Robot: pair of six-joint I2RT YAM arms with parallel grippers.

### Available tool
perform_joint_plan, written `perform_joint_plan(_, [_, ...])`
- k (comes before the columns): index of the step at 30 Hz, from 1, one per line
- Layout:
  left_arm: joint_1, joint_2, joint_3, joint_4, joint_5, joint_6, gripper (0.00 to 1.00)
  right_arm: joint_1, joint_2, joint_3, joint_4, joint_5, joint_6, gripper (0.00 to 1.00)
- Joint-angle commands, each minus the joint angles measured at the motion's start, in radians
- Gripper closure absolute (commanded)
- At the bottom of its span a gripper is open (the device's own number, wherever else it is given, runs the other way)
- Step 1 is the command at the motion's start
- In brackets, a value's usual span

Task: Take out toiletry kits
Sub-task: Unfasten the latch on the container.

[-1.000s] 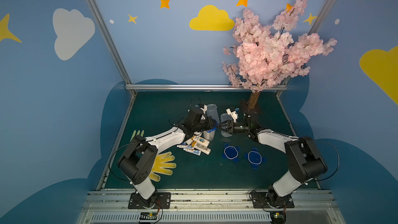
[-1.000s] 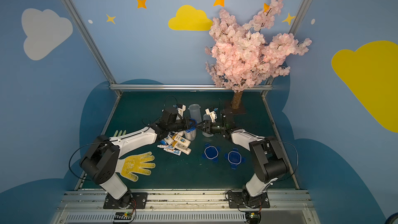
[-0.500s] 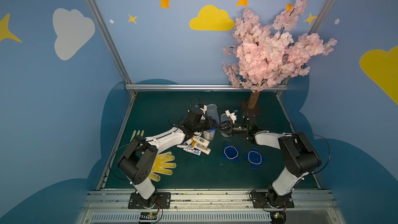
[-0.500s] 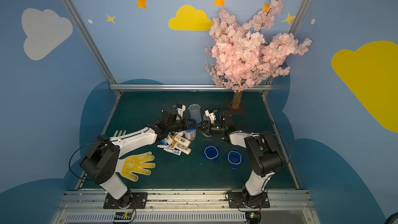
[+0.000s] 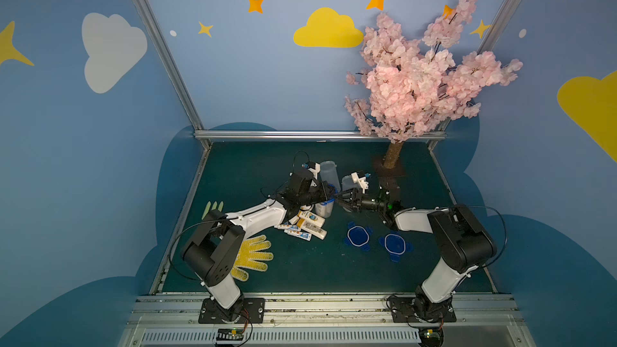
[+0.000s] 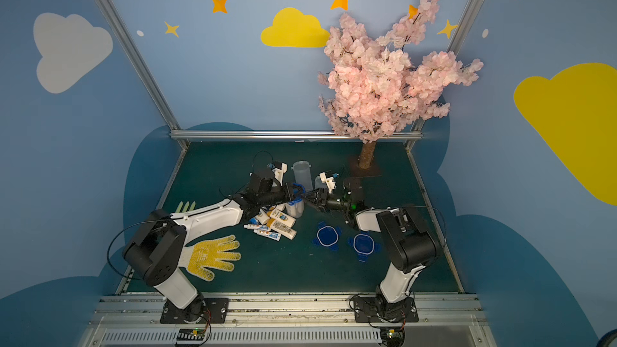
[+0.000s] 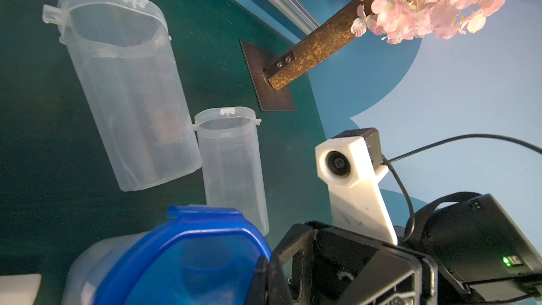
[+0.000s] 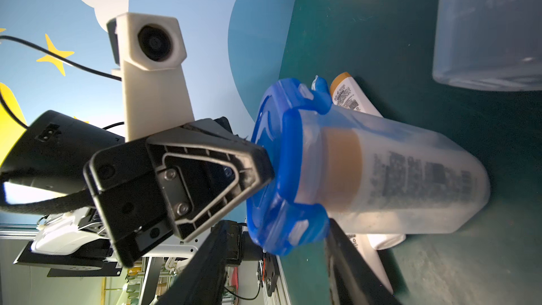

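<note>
On the green table (image 5: 300,272) a capped jar (image 8: 381,221) stands just beside the loose toiletries (image 5: 309,226), which lie in a heap. One more bottle (image 8: 416,183) shows inside the jar. The left gripper (image 8: 264,168) is clenched, its tip against the blue lid (image 8: 293,148). The right gripper (image 5: 341,200) straddles the lid's rim; whether it pinches, I cannot tell.

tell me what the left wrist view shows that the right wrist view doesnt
Only the left wrist view shows the tree trunk and pink blossoms. Only the right wrist view shows a tan-capped bottle inside the lidded jar, and a second bottle lying on the table beside it. Both show the blue lid and the green table.
</note>
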Motion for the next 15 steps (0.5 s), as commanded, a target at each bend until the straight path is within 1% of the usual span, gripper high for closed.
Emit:
perform_joint_plan(1, [0.033,0.121,-0.132,-0.414,-0.092,0.0,0.98,-0.013,0.016,0.002,0.251,-0.036,0.084,0.48])
perform_joint_plan(7, [0.032,0.132,-0.151,-0.402,-0.088,-0.006,0.98,-0.019,0.059,0.02,0.308,-0.051,0.119,0.53])
perform_joint_plan(15, [0.032,0.144,-0.151,-0.406,-0.098,-0.004,0.98,-0.014,0.026,0.03,0.347,-0.063,0.124,0.62])
